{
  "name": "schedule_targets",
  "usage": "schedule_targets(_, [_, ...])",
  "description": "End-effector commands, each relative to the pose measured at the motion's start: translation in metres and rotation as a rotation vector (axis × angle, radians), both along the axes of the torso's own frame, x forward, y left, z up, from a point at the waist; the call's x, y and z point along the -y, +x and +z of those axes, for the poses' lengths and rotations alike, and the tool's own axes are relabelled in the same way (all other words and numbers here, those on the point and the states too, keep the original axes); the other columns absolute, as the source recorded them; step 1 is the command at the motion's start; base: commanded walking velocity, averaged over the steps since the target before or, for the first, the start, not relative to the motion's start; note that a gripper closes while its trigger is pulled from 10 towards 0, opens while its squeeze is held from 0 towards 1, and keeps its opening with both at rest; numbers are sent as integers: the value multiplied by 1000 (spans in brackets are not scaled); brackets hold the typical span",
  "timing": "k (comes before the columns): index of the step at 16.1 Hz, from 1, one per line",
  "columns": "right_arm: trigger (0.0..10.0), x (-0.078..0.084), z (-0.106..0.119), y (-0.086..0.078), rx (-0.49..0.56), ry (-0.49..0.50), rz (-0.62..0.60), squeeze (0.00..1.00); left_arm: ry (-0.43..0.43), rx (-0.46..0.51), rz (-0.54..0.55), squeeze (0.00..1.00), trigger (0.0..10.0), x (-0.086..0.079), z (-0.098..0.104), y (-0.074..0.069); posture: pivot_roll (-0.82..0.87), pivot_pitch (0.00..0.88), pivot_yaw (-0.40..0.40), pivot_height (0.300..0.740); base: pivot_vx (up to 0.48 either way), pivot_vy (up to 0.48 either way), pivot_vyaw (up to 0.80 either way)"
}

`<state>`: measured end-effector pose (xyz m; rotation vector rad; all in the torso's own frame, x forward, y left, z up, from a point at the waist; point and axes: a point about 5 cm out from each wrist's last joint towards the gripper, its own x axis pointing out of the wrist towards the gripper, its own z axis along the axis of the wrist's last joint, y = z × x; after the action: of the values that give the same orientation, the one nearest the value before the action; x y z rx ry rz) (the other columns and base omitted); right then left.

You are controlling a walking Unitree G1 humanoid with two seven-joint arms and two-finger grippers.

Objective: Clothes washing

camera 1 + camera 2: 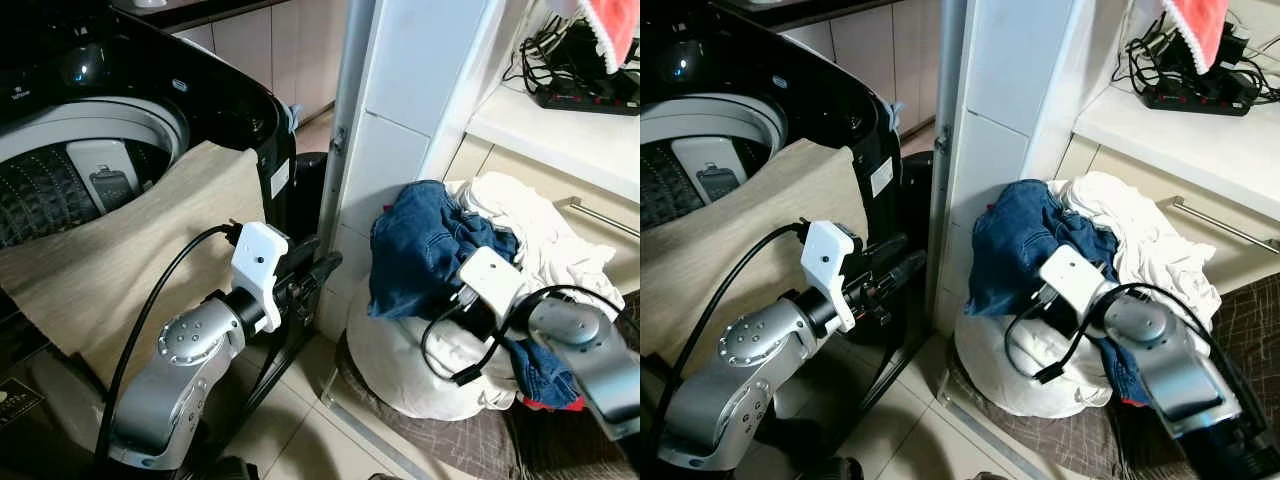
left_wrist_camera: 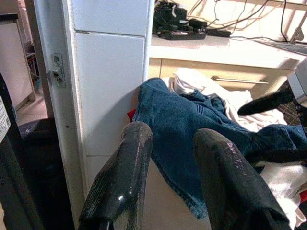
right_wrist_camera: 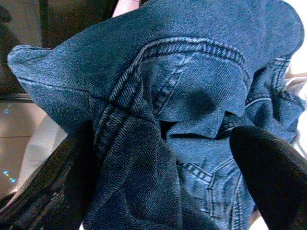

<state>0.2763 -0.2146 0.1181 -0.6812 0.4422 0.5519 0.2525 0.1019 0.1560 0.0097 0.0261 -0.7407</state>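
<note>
Washing machine [image 1: 120, 120]: far left, a top loader with a black body, lid up and drum open.
Beige cloth [image 1: 130, 260]: draped over the machine's front rim, hanging down its face toward the floor.
Left gripper [image 1: 325, 268]: held out low in front of the machine's right corner, pointing toward the white pillar; in the left wrist view its two black fingers [image 2: 122, 182] stand a little apart with nothing between them.
Gap by the machine: a narrow dark slot between the machine's side and the pillar, with a black bin-like shape in it.
White pillar [image 1: 400, 110]: a tiled upright with a metal door frame strip on its left edge; it stands between the machine and the laundry pile.
Floor [image 1: 300, 430]: pale tiles, with a metal threshold strip running across below the pile.
Jeans [image 1: 430, 250]: blue denim lying on top of the white laundry bag, just right of the pillar.
Right gripper [image 3: 163, 158]: down at the jeans; its fingers are spread wide on either side of a bunched fold of denim, not closed on it.
White clothes [image 1: 540, 230]: heaped behind and right of the jeans.
Laundry bag [image 1: 420, 370]: white, bulging, on a dark patterned mat.
Counter [image 1: 570, 130]: upper right, with a black power strip, cables, and a red cloth hanging above.
</note>
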Motion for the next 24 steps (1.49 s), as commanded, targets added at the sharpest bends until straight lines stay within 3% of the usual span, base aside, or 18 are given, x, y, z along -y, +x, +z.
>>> schedule_targets(1, [2235, 10, 3, 4, 5, -28, -35, 0, -4, 15, -39, 0, 10000, 3, 4, -3, -70, 44, -64, 740, 0, 0, 0])
schedule_targets(2, [0, 11, 4, 4, 5, -26, -36, 0, -12, 14, -61, 0, 10000, 4, 4, -5, -69, 43, -64, 740, 0, 0, 0])
schedule_targets(5, [0, 12, 3, 4, -35, -31, -8, 0, -9, -2, -191, 0, 10000, 7, 4, -15, -70, 38, -65, 740, 0, 0, 0])
schedule_targets(8, [0, 16, -1, 0, -94, -40, -3, 0, 14, -7, -204, 0, 10000, 6, 3, -15, -73, 37, -61, 740, 0, 0, 0])
schedule_targets(17, [0, 22, 1, -1, -131, 5, -38, 0, 29, -11, -214, 0, 10000, 3, 3, -12, -73, 36, -54, 740, 0, 0, 0])
schedule_targets(18, [0, 20, 6, 0, -132, 136, -78, 0, 28, -12, -213, 0, 10000, 3, 3, -12, -73, 34, -54, 740, 0, 0, 0])
schedule_targets(21, [0, 20, 25, 7, -88, 319, -125, 0, 21, -4, -192, 0, 10000, 2, 6, -9, -75, 32, -51, 740, 0, 0, 0])
schedule_targets(22, [0, 22, 45, 12, -32, 436, -139, 0, 18, 4, -176, 0, 10000, 2, 7, -6, -79, 30, -46, 740, 0, 0, 0])
schedule_targets(24, [0, 26, 62, 15, -4, 541, -144, 0, 3, 11, -160, 0, 10000, 3, 9, -3, -83, 29, -43, 740, 0, 0, 0])
